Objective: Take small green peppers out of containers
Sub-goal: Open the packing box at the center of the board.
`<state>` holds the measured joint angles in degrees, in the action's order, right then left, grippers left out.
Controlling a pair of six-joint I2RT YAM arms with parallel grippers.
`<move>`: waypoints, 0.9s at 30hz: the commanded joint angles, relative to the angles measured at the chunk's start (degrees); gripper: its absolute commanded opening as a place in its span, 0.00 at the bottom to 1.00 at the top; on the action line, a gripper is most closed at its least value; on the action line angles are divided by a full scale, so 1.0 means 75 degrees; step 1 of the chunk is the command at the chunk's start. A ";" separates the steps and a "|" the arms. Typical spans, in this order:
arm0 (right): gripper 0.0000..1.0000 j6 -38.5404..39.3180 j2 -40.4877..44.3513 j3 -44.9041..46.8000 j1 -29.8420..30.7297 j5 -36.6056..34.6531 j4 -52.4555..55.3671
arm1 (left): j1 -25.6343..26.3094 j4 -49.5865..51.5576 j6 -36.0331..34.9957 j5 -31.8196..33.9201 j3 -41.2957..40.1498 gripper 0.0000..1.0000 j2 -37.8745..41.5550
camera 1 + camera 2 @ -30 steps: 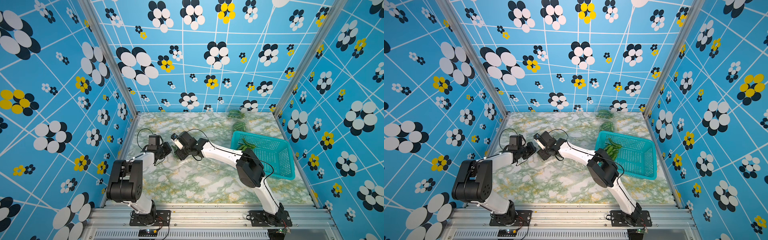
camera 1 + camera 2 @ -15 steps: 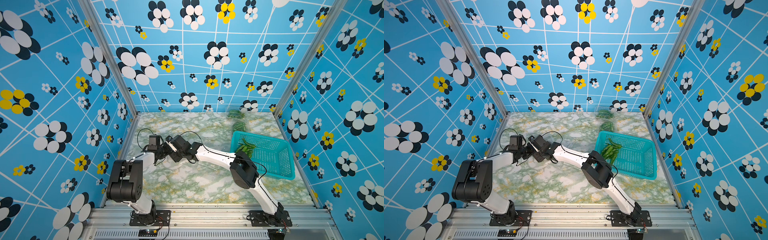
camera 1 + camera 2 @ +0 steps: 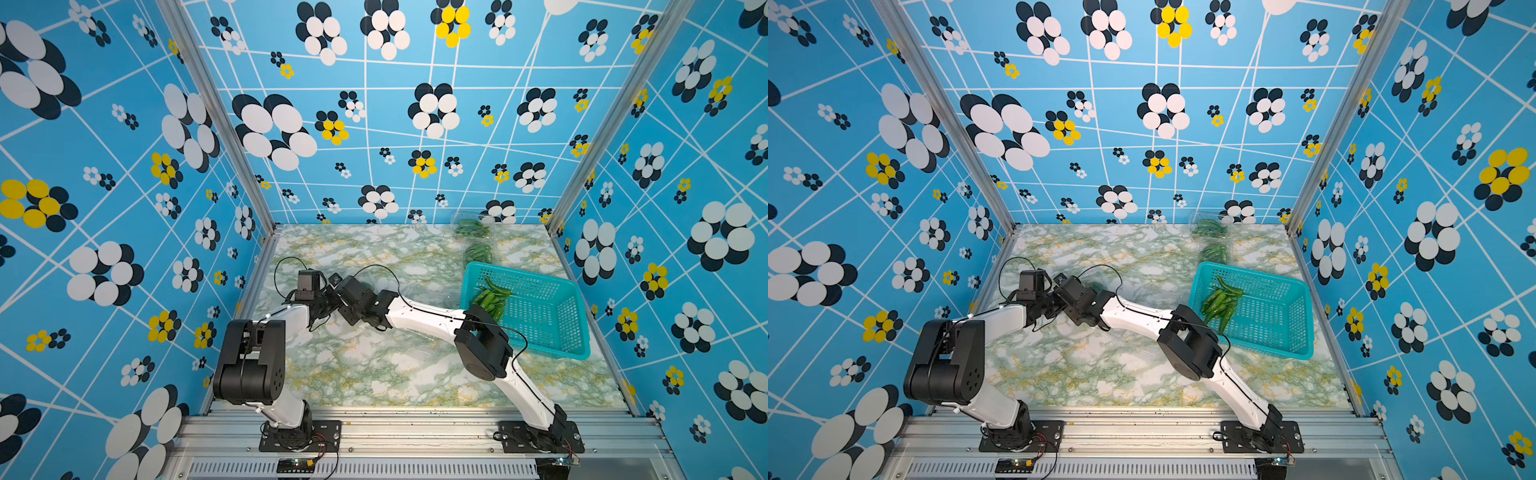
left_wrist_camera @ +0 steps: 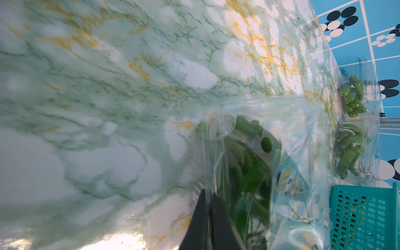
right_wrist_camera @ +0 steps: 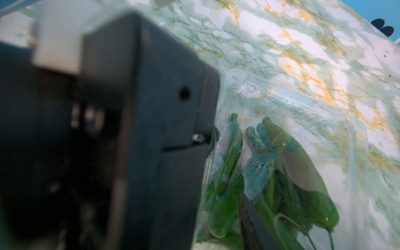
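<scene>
Two end effectors crowded one clear container [image 4: 292, 121] at the left middle of the counter [image 3: 374, 374]. The left end effector [image 4: 208, 195] was pinched narrow on its thin plastic edge. Of the right end effector [image 3: 336, 284], only one dark finger showed among the small green peppers [image 4: 244, 168] inside, so I could not tell how wide it stood.

That flimsy edge seemed likely to buckle or slip from so small a pinch, dropping the box. The right finger might have caught plastic along with a pepper and dragged the whole container. Peppers pulled loose there would probably have spilled onto the counter, since the teal basket [image 3: 540, 357] sat well to the right. With the wrists so close, a knock between them looked possible. Two more filled containers [image 3: 473, 239] waited at the far right.
</scene>
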<state>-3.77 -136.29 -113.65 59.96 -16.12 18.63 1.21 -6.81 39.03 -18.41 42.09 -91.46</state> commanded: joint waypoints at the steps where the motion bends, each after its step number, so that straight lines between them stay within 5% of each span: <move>1: 0.35 -0.0099 -0.0484 -0.0077 -0.0065 -0.0265 0.0347 | 0.0052 0.0064 -0.0152 -0.0069 0.0163 0.08 -0.0052; 10: 0.00 -0.0038 -0.0407 0.0161 -0.0064 -0.0279 0.0222 | 0.0056 0.0077 -0.0163 -0.0053 0.0166 0.08 -0.0063; 27: 0.00 0.0718 0.0312 -0.0135 -0.1087 -0.1002 0.0487 | 0.0050 0.0101 -0.0243 -0.0052 0.0200 0.08 -0.0186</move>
<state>-0.45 -136.97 -113.75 54.76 -19.16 18.44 2.39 -7.40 38.81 -20.21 42.46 -91.64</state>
